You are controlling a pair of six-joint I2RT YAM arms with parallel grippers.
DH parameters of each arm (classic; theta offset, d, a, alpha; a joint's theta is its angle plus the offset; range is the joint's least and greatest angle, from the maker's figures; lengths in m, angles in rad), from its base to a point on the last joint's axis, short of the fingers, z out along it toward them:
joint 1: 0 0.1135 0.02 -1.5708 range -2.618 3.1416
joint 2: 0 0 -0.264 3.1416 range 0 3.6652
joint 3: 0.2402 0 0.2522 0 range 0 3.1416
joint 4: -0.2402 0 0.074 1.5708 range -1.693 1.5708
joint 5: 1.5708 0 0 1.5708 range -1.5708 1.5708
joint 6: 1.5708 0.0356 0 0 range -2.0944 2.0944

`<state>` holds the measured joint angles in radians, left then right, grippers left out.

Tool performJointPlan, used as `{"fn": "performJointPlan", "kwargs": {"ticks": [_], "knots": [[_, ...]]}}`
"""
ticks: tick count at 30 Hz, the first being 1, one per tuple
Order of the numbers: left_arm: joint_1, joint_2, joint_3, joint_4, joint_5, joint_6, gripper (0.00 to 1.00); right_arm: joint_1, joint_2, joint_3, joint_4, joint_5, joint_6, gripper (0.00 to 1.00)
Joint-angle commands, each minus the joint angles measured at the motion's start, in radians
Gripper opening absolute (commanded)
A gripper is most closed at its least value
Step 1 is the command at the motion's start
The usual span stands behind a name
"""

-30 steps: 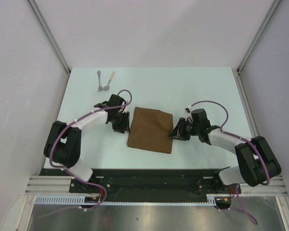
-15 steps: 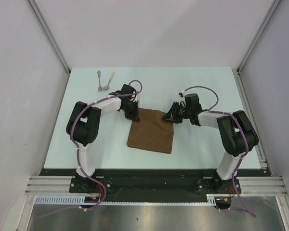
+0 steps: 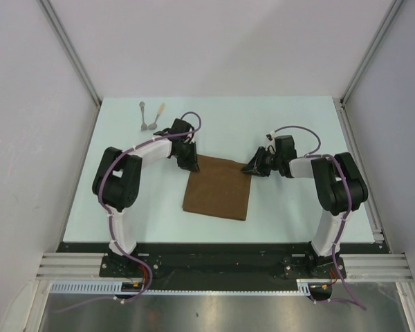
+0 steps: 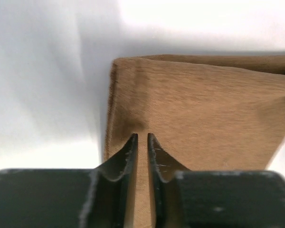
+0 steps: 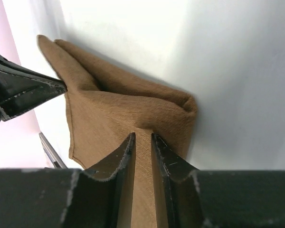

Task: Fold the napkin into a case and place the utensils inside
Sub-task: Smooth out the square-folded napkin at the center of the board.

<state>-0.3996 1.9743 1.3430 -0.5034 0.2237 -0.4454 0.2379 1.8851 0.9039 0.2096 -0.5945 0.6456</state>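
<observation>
Pinching both far corners of the napkin (image 3: 217,192).
Jaws of the left gripper (image 3: 192,164) and right gripper (image 3: 251,168) stand nearly closed, each clamping a raised cloth ridge; the rest lies flat on the table (image 3: 283,117). Beyond the left gripper, the utensils (image 3: 151,117) lie side by side.

**Left gripper pinches the napkin near its edge**

We see our left gripper (image 4: 142,138) set on the napkin (image 4: 199,104), close to the napkin's left edge. Its two dark fingers (image 4: 121,159) are drawn almost together, with a thin ridge of brown cloth caught between them. The cloth puckers just beyond the tips. Along the napkin's far edge a second layer shows. The white table (image 4: 42,71) lies left of and beyond the napkin.
</observation>
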Motion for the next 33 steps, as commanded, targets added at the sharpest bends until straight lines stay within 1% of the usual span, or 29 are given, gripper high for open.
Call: {"fn": "performJointPlan", "kwargs": {"ticks": [1,3,4,6,13,15,18,20,24,25,27,29,30,33], "knots": [[0.016,-0.101,0.019,0.054,0.075,-0.044,0.21,0.018,-0.083,0.035,-0.003,-0.004,-0.009,0.24],[0.022,-0.069,0.044,0.086,0.104,-0.059,0.22,0.027,-0.075,0.036,0.033,-0.017,0.02,0.24],[0.03,-0.051,0.062,0.088,0.13,-0.068,0.21,0.035,-0.07,0.036,0.051,-0.03,0.041,0.24],[0.038,0.009,0.102,0.082,0.137,-0.075,0.2,0.034,-0.054,0.038,0.08,-0.033,0.054,0.25],[0.074,0.129,0.125,0.124,0.079,-0.055,0.19,-0.014,0.037,0.036,0.129,-0.03,0.042,0.24],[0.076,0.158,0.137,0.132,0.045,-0.035,0.19,-0.031,0.084,0.05,0.126,-0.028,0.016,0.23],[0.077,0.21,0.171,0.117,-0.001,-0.006,0.16,-0.048,0.12,0.072,0.122,-0.036,-0.007,0.23],[0.077,0.19,0.164,0.117,-0.023,0.013,0.16,-0.057,0.111,0.079,0.088,-0.024,-0.027,0.23],[0.076,0.147,0.182,0.102,-0.057,0.037,0.19,-0.071,0.063,0.113,-0.041,0.088,-0.118,0.23],[0.074,0.144,0.194,0.071,-0.046,0.036,0.18,-0.066,0.056,0.128,-0.088,0.097,-0.141,0.23],[0.068,0.094,0.194,0.066,-0.023,0.024,0.19,-0.046,0.014,0.15,-0.107,0.087,-0.141,0.24],[0.051,0.054,0.177,0.072,0.002,0.004,0.22,0.003,-0.021,0.158,-0.116,0.081,-0.123,0.24],[0.045,0.022,0.173,0.072,0.014,-0.006,0.23,0.021,-0.036,0.168,-0.121,0.093,-0.116,0.26],[0.039,-0.014,0.122,0.13,0.1,-0.076,0.24,0.084,-0.086,0.176,-0.093,0.104,-0.072,0.3]]}}
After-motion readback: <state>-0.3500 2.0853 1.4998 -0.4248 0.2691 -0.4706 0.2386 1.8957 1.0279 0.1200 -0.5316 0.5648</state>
